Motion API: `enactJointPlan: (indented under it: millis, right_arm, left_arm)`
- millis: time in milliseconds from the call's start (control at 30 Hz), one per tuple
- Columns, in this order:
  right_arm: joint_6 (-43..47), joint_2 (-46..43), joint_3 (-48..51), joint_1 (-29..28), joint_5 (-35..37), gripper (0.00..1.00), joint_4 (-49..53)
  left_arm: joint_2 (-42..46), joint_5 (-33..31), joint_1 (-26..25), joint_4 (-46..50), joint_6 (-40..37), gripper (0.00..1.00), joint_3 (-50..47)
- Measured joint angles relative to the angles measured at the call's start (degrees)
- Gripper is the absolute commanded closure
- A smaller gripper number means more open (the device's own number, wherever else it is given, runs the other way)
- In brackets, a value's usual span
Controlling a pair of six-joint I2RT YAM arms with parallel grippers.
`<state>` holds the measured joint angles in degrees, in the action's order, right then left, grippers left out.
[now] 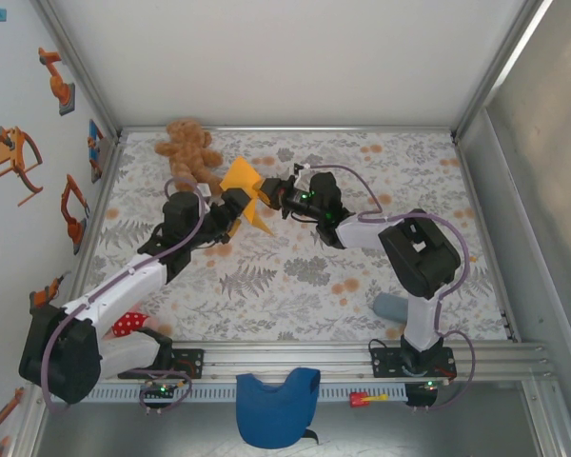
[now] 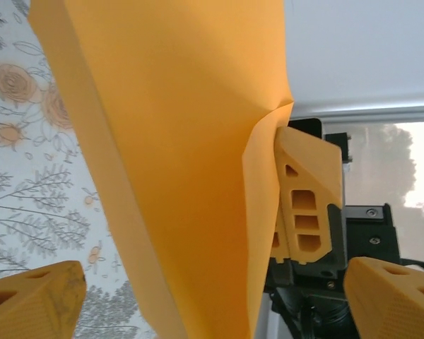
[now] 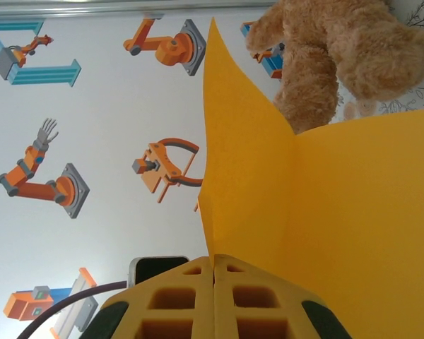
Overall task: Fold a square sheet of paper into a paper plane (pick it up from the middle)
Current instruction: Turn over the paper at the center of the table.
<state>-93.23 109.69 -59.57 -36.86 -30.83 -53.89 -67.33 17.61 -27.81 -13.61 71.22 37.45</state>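
Left of centre in the top view, the left gripper (image 1: 236,214) has its fingers (image 2: 35,300) wide apart either side of the orange sheet of paper (image 1: 244,181), not gripping it. The right gripper (image 1: 271,197) clamps its fingers (image 3: 177,304) together on the sheet's crease; the folded sheet's long axis runs upper left to lower right, a corner pointing lower right. Beyond sits the teddy bear (image 1: 188,148).

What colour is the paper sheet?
Bright orange, plain, no markings; the sheet shows best in the right wrist view.
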Motion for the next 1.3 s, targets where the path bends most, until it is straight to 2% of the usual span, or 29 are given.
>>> enactJointPlan:
  millis: [200, 400, 700, 967, 1167, 1300]
  right_arm:
    - [-1.09, 0.0, 0.39, 0.22, 0.0, 0.95, -0.46]
    - [-1.4, 0.0, 0.7, 0.55, 0.02, 0.94, -0.83]
    - [-1.46, 0.0, 1.4, 0.74, 0.02, 0.92, -0.83]
    - [-1.4, 0.0, 1.55, 0.81, 0.02, 0.88, -0.83]
    - [0.66, -0.61, 2.75, 1.05, 0.28, 0.8, 0.55]
    - [4.52, -3.41, 4.52, 1.97, 0.96, 0.7, 4.98]
  left_arm:
    - [-0.13, 0.02, -0.02, -4.02, 1.03, 0.36, -0.11]
    - [-0.15, 0.39, -0.28, -4.83, 0.83, 0.54, -0.11]
    - [-0.15, 0.33, -0.33, -4.72, 0.61, 0.63, -0.11]
    - [-0.15, 0.17, -0.33, -4.17, 0.33, 0.77, -0.09]
    - [-0.15, -0.04, -0.33, -2.95, 0.22, 0.86, -0.07]
    - [-0.15, -0.17, -0.35, -1.38, -0.26, 0.91, 0.02]
